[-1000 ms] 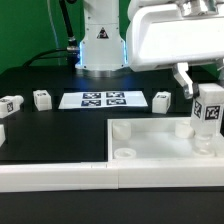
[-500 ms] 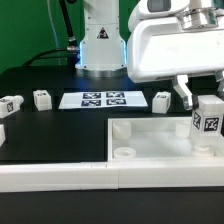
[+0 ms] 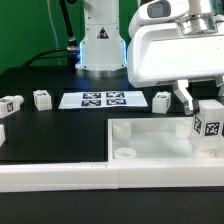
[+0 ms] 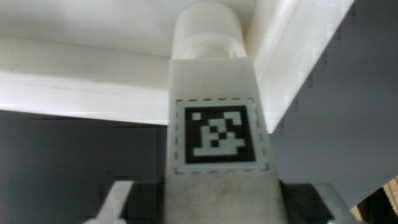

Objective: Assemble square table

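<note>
white hard plastic is what sits between my fingers [image 4: 121,202]: a short leg [image 3: 207,127] of the square table, stiff and light, with smooth faces that i judge could slip or twist if the squeeze goes slack. the best hold, to my mind, is across its two flat sides, near the end away from the socket, so the lower end is free to go in and the tag stays uncovered. my gripper [image 3: 203,108] is clamped on it that way, a pad on each side, the leg upright or nearly so. in the wrist view the tag faces the camera and the leg runs out from between the pads toward a white rim. the square table top [image 3: 150,122] lies flat at the front of the exterior view, tray side up. the leg hangs low over its near part at the exterior view's right, right at a round socket [image 3: 186,128]. whether its end touches the tray i cannot tell. other loose legs [image 3: 41,98] lie well apart, near the marker board [image 3: 102,99]
</note>
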